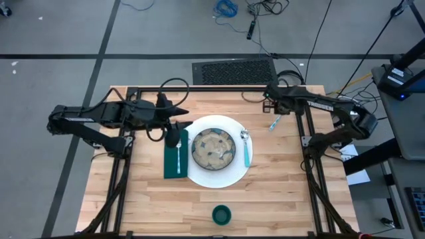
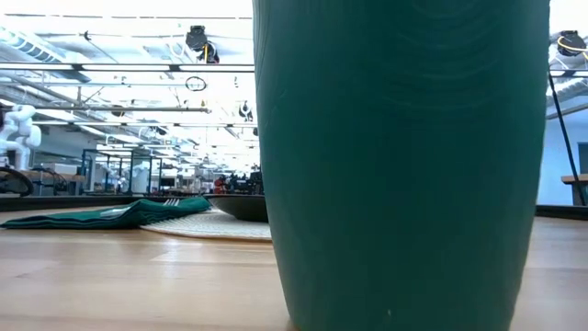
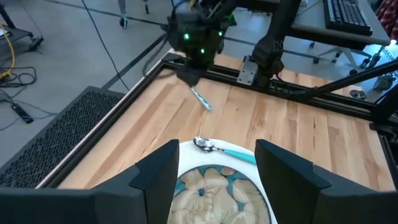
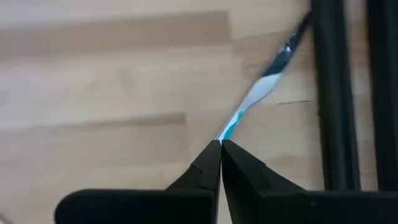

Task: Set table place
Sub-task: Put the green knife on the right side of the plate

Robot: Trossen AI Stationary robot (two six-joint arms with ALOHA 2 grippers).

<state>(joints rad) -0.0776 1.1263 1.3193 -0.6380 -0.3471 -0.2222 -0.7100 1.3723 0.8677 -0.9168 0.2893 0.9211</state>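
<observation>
A white plate [image 1: 219, 174] lies mid-table with a speckled bowl [image 1: 212, 147] in it. A teal-handled spoon [image 1: 246, 149] rests on the plate's right rim. A dark green napkin [image 1: 174, 159] lies along the plate's left side, and a green cup [image 1: 221, 214] stands near the front edge. My left gripper [image 1: 178, 129] hovers open over the plate's left edge, nothing between its fingers [image 3: 155, 177]. My right gripper [image 1: 271, 114] is at the far right, shut on a slim teal-and-silver utensil [image 1: 273, 123]. My right gripper pinches the utensil's teal end [image 4: 229, 130] between its two fingertips, coming from above and pointing steeply down. The utensil [image 3: 202, 99] slants across below the fingers, its silver end toward the right rail. It appears lifted clear of the table.
Black frame rails [image 1: 312, 153] run along the table's right and left sides. A black ribbed mat [image 1: 234, 70] lies on the floor beyond the far edge. In the low view the cup [image 2: 404, 165] fills the foreground, with the napkin [image 2: 110, 214] behind it. Bare wood shows along the front.
</observation>
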